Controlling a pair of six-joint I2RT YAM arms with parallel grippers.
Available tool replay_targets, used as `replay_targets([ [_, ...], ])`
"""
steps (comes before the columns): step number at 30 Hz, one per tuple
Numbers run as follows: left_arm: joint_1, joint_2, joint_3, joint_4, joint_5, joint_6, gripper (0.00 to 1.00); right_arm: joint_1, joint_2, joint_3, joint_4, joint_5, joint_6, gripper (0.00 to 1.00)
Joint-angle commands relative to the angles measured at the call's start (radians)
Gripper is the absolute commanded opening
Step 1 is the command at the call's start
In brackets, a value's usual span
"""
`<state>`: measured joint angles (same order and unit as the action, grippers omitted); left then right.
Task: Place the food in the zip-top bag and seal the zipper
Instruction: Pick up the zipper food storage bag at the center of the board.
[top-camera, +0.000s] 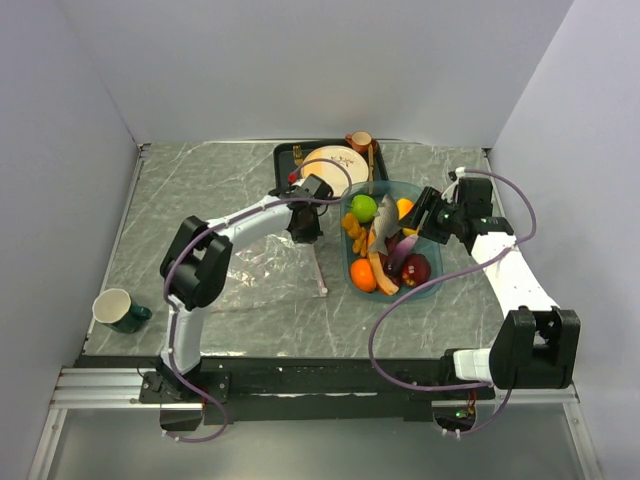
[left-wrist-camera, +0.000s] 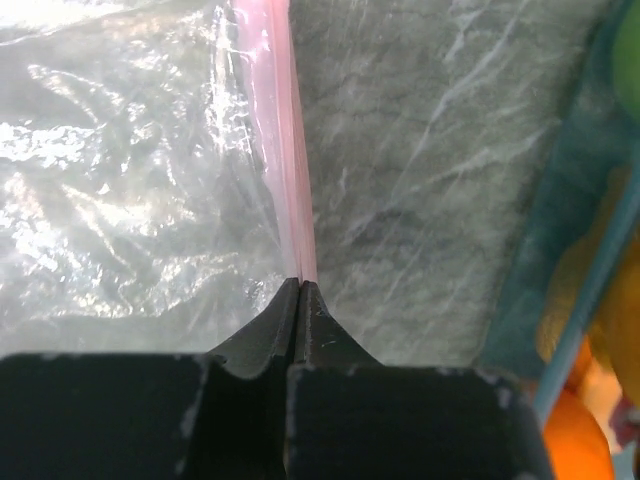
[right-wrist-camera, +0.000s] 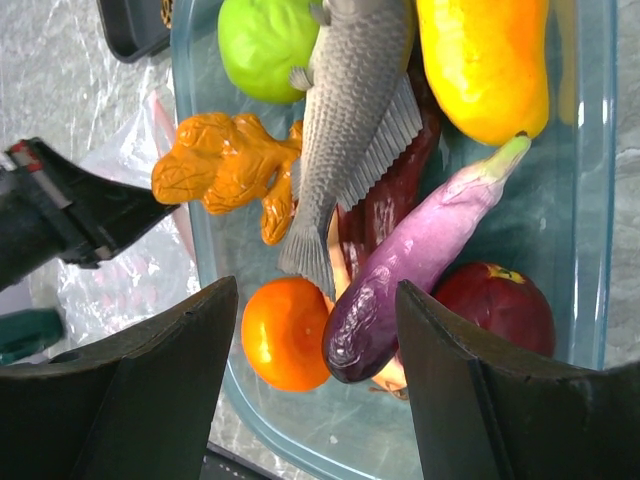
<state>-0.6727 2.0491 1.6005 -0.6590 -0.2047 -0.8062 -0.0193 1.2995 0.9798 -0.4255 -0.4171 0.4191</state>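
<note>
The clear zip-top bag lies flat on the table, its pink zipper along the right edge. My left gripper is shut on the far end of the zipper; in the left wrist view the jaws pinch the pink strip with the bag to its left. The food sits in the teal tray. My right gripper hangs open over it, above the orange and the purple eggplant. The grey fish, green apple, red apple and a yellow-orange piece lie around them.
A black tray with a cream plate and a brown cup stands at the back, just behind the left gripper. A green mug stands at the front left. Walls close in the table on three sides.
</note>
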Motion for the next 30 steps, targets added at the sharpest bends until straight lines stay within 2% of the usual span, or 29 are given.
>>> replay_targets([
  [1,0.002,-0.148,-0.054,0.019,0.034,0.025,0.01,-0.001,-0.031,-0.033,0.079,-0.087,0.009,0.71],
  [5,0.001,-0.245,-0.131,0.079,0.091,0.091,0.01,0.004,-0.025,-0.056,0.128,-0.175,0.027,0.69],
  [9,0.002,-0.302,-0.174,0.107,0.140,0.131,0.01,0.013,0.003,-0.044,0.061,-0.101,0.018,0.67],
  [13,0.001,-0.337,-0.200,0.130,0.174,0.151,0.01,0.013,0.026,-0.061,0.085,-0.106,0.015,0.67],
  [22,0.001,-0.368,-0.212,0.128,0.180,0.196,0.01,0.058,0.147,-0.058,0.212,-0.193,0.130,0.67],
  [30,0.001,-0.360,-0.211,0.133,0.188,0.199,0.01,0.154,0.149,-0.010,0.223,-0.163,0.092,0.63],
])
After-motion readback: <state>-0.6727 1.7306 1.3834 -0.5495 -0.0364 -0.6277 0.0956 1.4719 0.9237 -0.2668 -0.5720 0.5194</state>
